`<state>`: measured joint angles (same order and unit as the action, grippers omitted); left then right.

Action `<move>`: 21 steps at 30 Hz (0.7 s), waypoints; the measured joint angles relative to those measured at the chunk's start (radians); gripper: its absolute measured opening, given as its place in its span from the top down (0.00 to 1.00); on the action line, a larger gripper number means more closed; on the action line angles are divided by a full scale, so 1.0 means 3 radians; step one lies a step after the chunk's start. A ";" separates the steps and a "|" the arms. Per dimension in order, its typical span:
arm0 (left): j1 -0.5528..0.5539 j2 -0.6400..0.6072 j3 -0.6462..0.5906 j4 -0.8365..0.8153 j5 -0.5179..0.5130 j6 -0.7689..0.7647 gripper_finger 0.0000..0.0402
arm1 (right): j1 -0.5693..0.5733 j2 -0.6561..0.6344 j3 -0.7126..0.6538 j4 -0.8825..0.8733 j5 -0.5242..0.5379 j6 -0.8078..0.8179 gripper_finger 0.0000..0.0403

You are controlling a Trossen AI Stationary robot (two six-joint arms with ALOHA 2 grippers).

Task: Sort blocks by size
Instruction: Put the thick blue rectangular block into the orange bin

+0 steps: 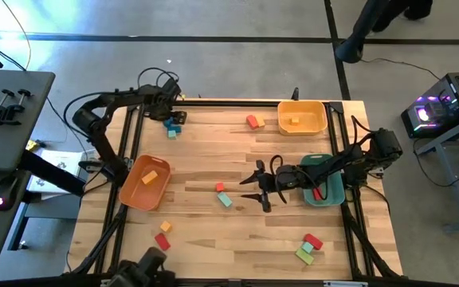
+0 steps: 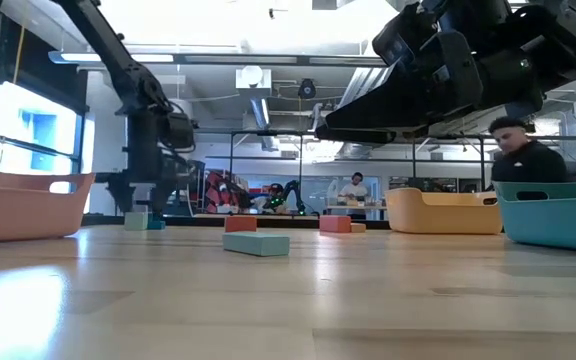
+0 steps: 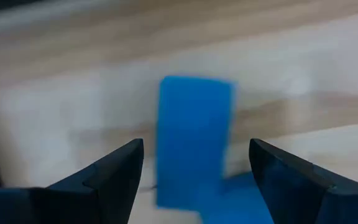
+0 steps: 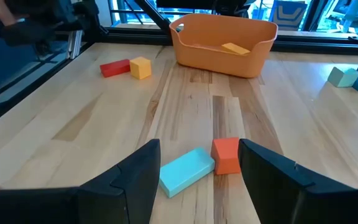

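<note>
My left gripper [image 1: 171, 119] is open at the table's far left, low over a blue block [image 3: 194, 137] that lies on the wood between its two fingers, with a gap on each side. A second blue piece [image 3: 241, 199] lies against it, and a teal block [image 1: 172, 133] is close by. My right gripper [image 1: 255, 186] is open above the table's middle, in front of the teal bin [image 1: 333, 194]. A teal bar [image 4: 187, 171] and a small orange cube [image 4: 226, 155] lie side by side on the table just ahead of its fingers.
An orange bin [image 1: 145, 182] holds a yellow block, a yellow bin [image 1: 302, 117] another, and the teal bin a red one [image 1: 317, 194]. Loose blocks lie far centre [image 1: 253, 121], near left [image 1: 163, 235] and near right [image 1: 309, 247]. A person [image 2: 523, 150] is beyond the table.
</note>
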<state>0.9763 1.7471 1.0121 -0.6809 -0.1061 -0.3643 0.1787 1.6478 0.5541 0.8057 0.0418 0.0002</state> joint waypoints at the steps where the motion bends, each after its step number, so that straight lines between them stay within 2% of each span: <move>1: -0.0009 0.0013 0.0024 0.0016 0.0002 0.0004 0.32 | 0.0000 0.0000 0.0000 0.0000 0.0000 0.0000 0.47; 6: 0.0014 0.0047 0.0041 0.0029 0.0002 0.0009 0.39 | 0.0001 0.0000 0.0000 0.0001 0.0000 0.0011 0.47; 10: 0.0051 0.0047 0.0041 0.0020 -0.0001 0.0030 0.48 | 0.0003 0.0000 0.0000 0.0001 0.0000 0.0091 0.47; 17: 0.0060 0.0019 0.0042 0.0053 -0.0028 0.0345 0.75 | 0.0003 0.0000 0.0000 0.0001 0.0000 0.0108 0.47; 21: -0.0013 -0.0175 0.0040 0.0061 -0.0170 0.0461 0.77 | 0.0006 0.0000 0.0000 0.0001 -0.0001 0.0240 0.47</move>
<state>0.9724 1.6948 1.0241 -0.6626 -0.1572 -0.2260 0.1807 1.6478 0.5541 0.8059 0.0414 0.0721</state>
